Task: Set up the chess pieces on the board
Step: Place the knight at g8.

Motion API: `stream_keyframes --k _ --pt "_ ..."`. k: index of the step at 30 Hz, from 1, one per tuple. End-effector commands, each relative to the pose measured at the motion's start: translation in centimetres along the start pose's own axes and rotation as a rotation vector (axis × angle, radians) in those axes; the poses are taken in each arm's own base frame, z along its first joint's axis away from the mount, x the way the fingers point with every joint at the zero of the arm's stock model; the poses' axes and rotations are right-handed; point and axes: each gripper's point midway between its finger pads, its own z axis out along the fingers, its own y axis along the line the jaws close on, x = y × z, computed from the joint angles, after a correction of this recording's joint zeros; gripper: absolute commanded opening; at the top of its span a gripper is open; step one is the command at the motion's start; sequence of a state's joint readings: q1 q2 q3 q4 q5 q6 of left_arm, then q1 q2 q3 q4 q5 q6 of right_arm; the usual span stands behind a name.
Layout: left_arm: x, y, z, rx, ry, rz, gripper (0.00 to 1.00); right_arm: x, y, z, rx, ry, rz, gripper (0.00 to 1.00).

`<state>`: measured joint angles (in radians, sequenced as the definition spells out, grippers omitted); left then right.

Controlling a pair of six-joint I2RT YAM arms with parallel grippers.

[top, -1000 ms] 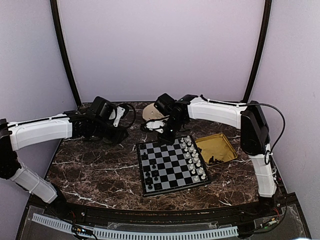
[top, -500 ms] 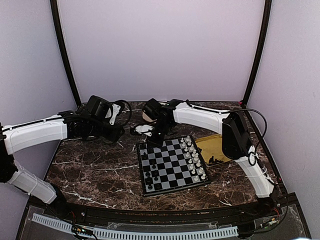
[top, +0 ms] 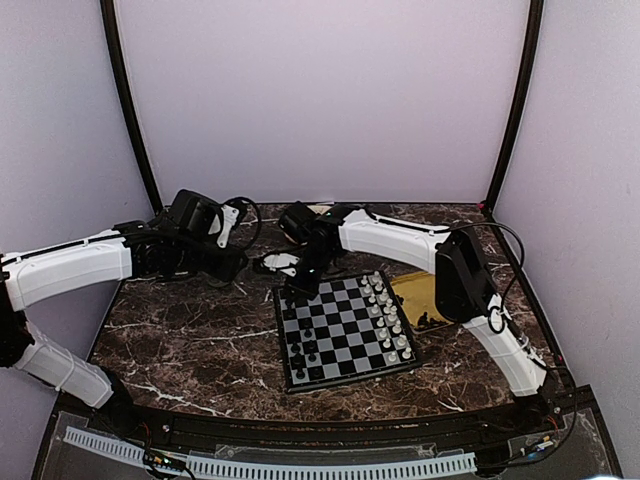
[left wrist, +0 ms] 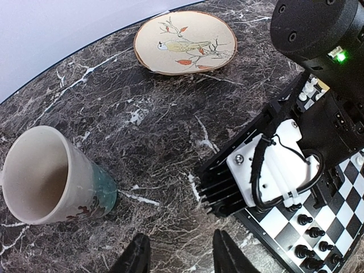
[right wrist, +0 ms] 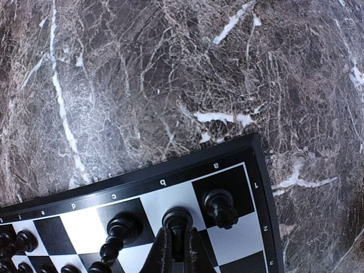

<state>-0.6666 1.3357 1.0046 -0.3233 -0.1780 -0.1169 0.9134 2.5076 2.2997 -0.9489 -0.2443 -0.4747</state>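
Note:
The board (top: 345,326) lies mid-table, with black chess pieces (top: 300,346) along its left side and white ones (top: 390,316) along its right. My right gripper (top: 297,287) hangs over the board's far left corner. In the right wrist view it (right wrist: 178,250) is shut on a black piece (right wrist: 177,220) standing on the white b-file square. A black piece (right wrist: 220,207) stands on the corner square beside it and another (right wrist: 122,228) on the other side. My left gripper (left wrist: 179,253) is open over bare marble, left of the board, holding nothing.
A pale cup (left wrist: 42,176) stands close to the left gripper, and a bird-painted plate (left wrist: 185,41) lies farther back. The right arm's wrist (left wrist: 284,165) sits just right of the left gripper. A yellow tray (top: 432,297) with a few dark pieces lies right of the board.
The right arm has swung left along the board's far edge to the far left corner, carrying the black piece. The left arm has hardly moved.

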Motion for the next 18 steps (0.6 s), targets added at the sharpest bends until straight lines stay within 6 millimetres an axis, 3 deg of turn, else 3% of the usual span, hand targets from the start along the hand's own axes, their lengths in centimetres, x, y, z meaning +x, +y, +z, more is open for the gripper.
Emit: stream_keyframes --k 1,8,18 --pt "-0.4 0.5 -0.8 -0.011 -0.032 -0.008 0.4 -0.7 1.0 0.5 -0.021 -0.006 -0.007 0.06" --pt "-0.5 0.4 -0.7 -0.008 -0.032 -0.005 0.4 -0.7 1.2 0.6 -0.022 -0.005 -0.013 0.07" --pt "-0.3 0.3 -0.5 -0.003 -0.024 0.0 0.4 -1.1 0.6 -0.3 0.019 -0.008 -0.022 0.21"
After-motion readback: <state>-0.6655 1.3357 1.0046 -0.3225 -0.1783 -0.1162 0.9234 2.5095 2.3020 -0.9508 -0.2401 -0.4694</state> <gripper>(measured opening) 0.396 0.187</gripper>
